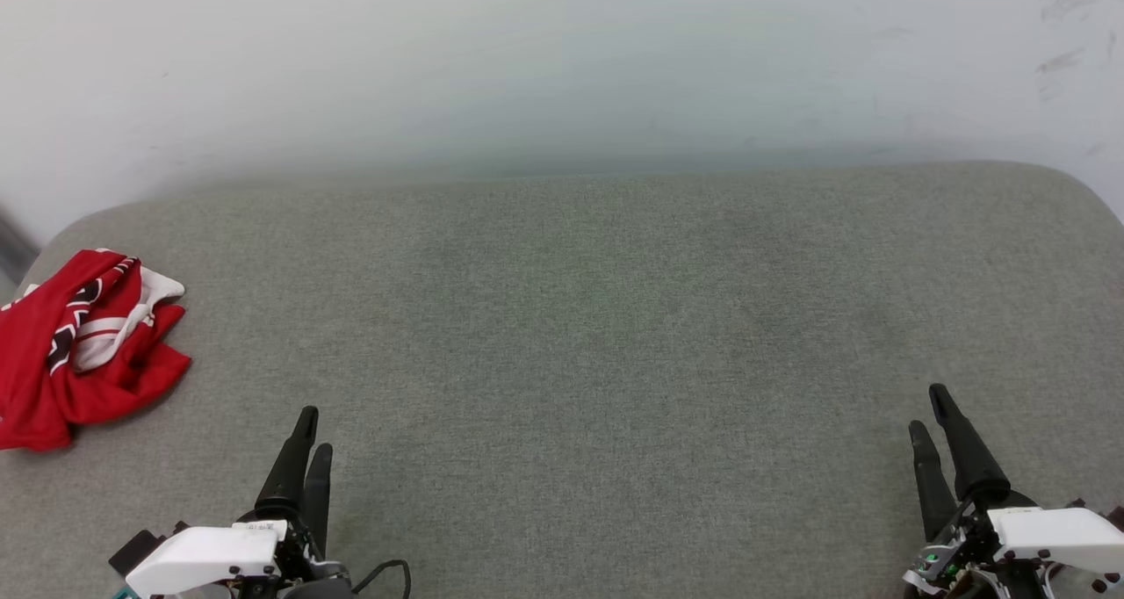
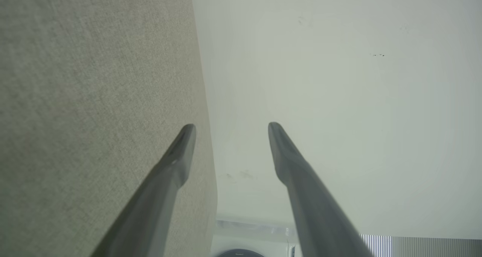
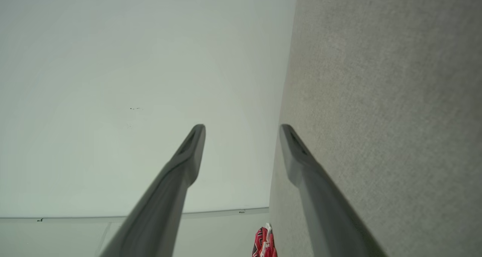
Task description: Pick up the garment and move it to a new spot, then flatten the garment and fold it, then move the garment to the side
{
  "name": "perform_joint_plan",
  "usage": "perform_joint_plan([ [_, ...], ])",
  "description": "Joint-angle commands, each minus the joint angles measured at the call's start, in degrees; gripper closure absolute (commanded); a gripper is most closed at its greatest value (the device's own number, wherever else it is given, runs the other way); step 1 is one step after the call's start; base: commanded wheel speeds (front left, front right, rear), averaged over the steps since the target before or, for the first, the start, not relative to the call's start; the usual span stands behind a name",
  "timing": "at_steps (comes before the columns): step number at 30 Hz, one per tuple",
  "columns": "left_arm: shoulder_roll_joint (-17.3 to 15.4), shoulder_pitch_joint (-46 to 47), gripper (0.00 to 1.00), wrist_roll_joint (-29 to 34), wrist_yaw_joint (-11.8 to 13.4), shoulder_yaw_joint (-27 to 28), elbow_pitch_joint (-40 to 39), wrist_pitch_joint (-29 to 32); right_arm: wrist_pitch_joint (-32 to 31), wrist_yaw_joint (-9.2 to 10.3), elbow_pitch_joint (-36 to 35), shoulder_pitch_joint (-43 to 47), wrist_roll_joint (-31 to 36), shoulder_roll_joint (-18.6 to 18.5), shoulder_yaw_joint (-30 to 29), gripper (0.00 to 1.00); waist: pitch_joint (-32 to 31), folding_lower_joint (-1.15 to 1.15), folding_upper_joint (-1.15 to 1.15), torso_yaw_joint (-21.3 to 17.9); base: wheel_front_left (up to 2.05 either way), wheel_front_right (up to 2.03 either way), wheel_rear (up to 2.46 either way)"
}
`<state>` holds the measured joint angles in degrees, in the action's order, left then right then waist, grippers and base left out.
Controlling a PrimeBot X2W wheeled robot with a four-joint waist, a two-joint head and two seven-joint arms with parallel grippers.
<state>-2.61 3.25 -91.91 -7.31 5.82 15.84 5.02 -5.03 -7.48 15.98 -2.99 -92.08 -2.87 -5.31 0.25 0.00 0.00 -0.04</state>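
Garment [image 1: 83, 353] lies crumpled, red with white and striped trim showing, at the left edge of the grey cloth-covered counter [image 1: 597, 318], well apart from both hands: left hand [image 1: 315, 430] by the front edge, fingers spread, empty; right hand [image 1: 927, 409] near the front-right corner, likewise spread, empty.

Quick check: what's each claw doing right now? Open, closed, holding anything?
Left claw: open, holding nothing.
Right claw: open, holding nothing.
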Motion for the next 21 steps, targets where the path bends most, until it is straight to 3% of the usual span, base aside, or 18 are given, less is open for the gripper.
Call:
perform_joint_plan([
  [1, -0.12, 0.21, 0.00, 0.61, -0.04, -0.10, -1.72, -0.82, 0.78, 0.00, -1.61, -0.66, 0.85, -0.05, 0.56, 0.00, 0.02, 0.00, 0.00, -0.01, 0.00, 0.00, 0.00],
  [12, -0.15, -1.08, 0.00, 2.53, -0.06, -0.09, -3.12, -3.49, 3.47, 0.00, -2.85, -0.01, 4.31, -0.05, 1.86, 0.00, 0.19, 0.00, 0.00, 0.00, 0.00, 0.00, 0.00],
  [21, -0.18, -1.14, 0.00, 10.41, -0.09, 4.23, -2.82, -5.66, 5.65, 0.00, -1.71, -0.11, 11.02, -0.06, 0.95, 0.00, 0.31, 0.00, 0.00, -0.10, 0.00, 0.00, 0.00],
])
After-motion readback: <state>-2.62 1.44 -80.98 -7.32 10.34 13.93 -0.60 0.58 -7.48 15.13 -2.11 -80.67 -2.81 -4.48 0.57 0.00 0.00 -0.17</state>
